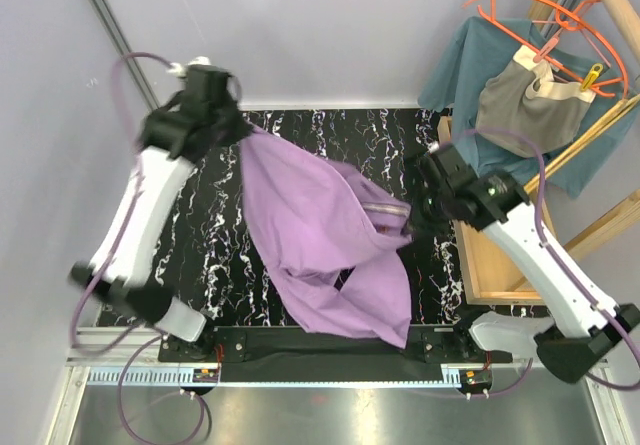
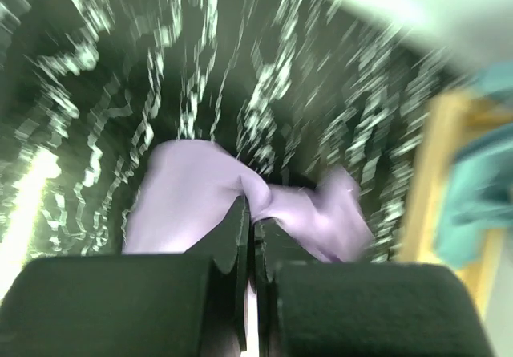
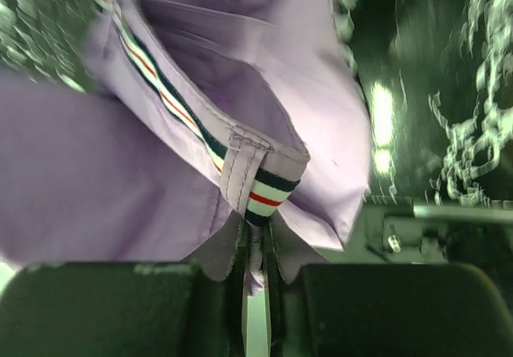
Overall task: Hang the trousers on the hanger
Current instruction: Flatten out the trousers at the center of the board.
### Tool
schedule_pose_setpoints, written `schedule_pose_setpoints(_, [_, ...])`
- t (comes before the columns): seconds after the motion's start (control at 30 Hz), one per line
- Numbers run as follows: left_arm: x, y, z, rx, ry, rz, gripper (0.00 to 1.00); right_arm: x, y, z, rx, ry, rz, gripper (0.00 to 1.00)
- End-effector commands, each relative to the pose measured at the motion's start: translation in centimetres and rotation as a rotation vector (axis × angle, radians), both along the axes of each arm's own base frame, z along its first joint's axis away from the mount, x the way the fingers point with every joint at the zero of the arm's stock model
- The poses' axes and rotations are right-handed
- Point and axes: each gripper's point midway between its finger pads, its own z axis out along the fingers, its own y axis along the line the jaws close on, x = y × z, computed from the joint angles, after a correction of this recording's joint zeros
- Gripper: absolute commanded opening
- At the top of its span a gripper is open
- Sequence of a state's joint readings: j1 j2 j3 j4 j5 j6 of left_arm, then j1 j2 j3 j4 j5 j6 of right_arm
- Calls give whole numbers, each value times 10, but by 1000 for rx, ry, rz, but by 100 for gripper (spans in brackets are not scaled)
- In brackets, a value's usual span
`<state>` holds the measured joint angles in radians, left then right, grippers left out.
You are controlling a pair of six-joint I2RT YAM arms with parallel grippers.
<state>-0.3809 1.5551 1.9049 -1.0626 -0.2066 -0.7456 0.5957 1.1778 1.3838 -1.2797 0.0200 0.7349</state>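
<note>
Trousers (image 1: 320, 230) held up by 2 claws

They hang lifted over the black marbled table (image 1: 205, 235), with the lower folds drooping toward its near edge. Left claw (image 2: 252, 222) is pressed together on a lilac fold at the far left. Right claw (image 3: 255, 241) pinches the striped waistband (image 3: 184, 116).

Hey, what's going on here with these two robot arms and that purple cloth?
Both arms hold the large lilac cloth trousers up over the black marbled table. The left pincer is shut on a bunch of fabric at the far left; the right pincer is shut on the striped waistband beside a belt loop. The trousers sag between them, the lower end draping toward the table's near edge. They are on no hanger yet.
</note>
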Motion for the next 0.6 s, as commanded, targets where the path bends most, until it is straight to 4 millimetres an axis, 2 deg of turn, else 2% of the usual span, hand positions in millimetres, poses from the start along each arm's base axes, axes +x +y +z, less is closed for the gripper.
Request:
schedule_pose_setpoints(0.0, [-57,56,55,26,-166,148,0,38,0,57,-24,-190,-17,0])
schedule_pose_setpoints(0.03, [-67,70,62,32,-190,196,0,43,0,66,-26,-208,-20,0])
schedule_pose_setpoints(0.07, [-79,81,71,29,-222,225,0,48,1,67,-57,-196,-16,0])
schedule_pose_setpoints(0.1, [-97,95,88,18,-274,259,0,56,-2,94,-46,-269,-41,0])
schedule_pose_setpoints(0.13, [-110,110,95,37,-300,305,0,59,-5,104,-57,-290,-52,0])
schedule_pose_setpoints(0.17, [-121,119,108,34,-340,329,0,62,-13,106,-97,-278,-69,0])
schedule_pose_setpoints(0.2, [-130,126,116,38,-367,347,0,67,-20,118,-114,-313,-97,0])
schedule_pose_setpoints(0.27, [-157,146,134,47,-432,394,0,73,-33,170,-62,-448,-154,0])
schedule_pose_setpoints(0.37, [-186,165,144,46,-489,446,0,78,-46,197,-37,-506,-204,0])
schedule_pose_setpoints(0.4, [-192,169,143,48,-496,456,0,76,-53,219,1,-566,-227,0])
schedule_pose_setpoints(0.47, [-206,175,143,36,-520,463,0,76,-55,234,26,-607,-239,0])
schedule_pose_setpoints(0.57, [-219,171,144,0,-544,423,0,63,-60,276,115,-748,-240,0])
